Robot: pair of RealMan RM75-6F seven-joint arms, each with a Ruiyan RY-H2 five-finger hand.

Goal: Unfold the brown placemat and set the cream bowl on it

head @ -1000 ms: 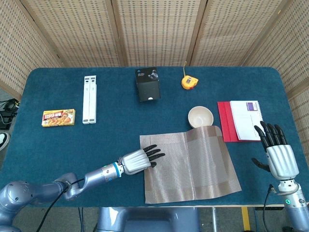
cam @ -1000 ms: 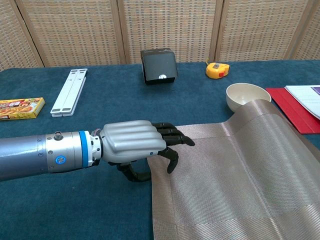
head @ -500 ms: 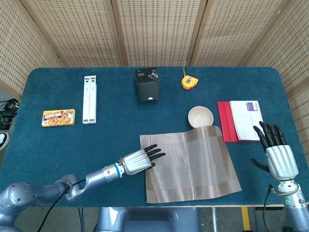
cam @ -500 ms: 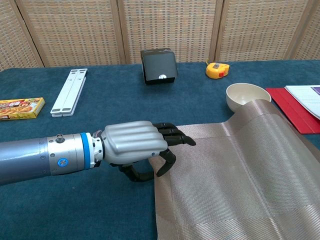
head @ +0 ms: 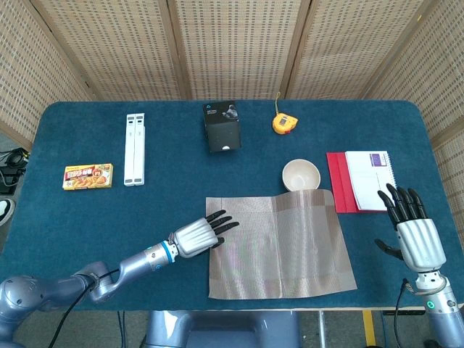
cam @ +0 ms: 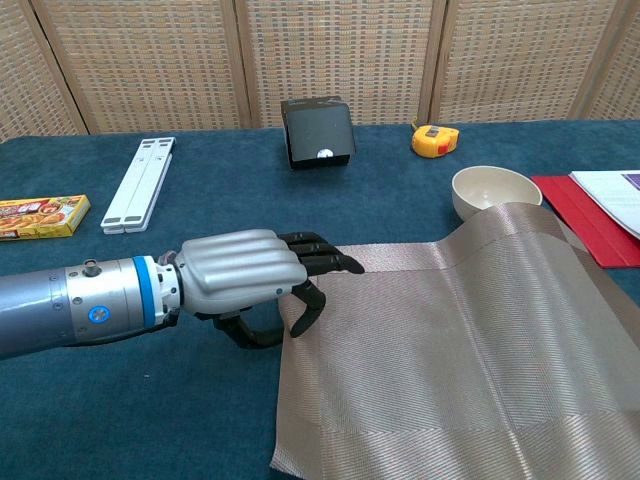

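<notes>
Table (head: 87, 217): it is covered in blue cloth and it carries all the things.
Brown placemat (head: 279, 246): it lies open and flat at the front middle of the table. Its far right corner rides up on the side of the cream bowl, so this corner is not flat.
Left hand (head: 197, 233): it is at the left edge of the placemat, palm down, with the fingertips on the mat. The chest view shows the thumb curled under near the edge, but I cannot tell if it really pinches the mat or only rests there.
Right hand (head: 415, 235): it hangs over the front right of the table, fingers spread, holding nothing, well apart from the mat.
Notebook (head: 370, 179): it lies on a red folder (head: 338, 183), just right of the bowl.
Cream bowl (head: 301, 175): it stands upright on the cloth, touching the far right corner of the mat. It is empty inside.
Risk, mat: if the left hand pulls more to the left, I think the mat can bunch or slide away from its place.
Risk, bowl: the raised corner can drag or tip the bowl; the mat can be pulled clear with the bowl left in place.
Risk, reach: the right hand must pass the notebook and folder and may push them.
</notes>
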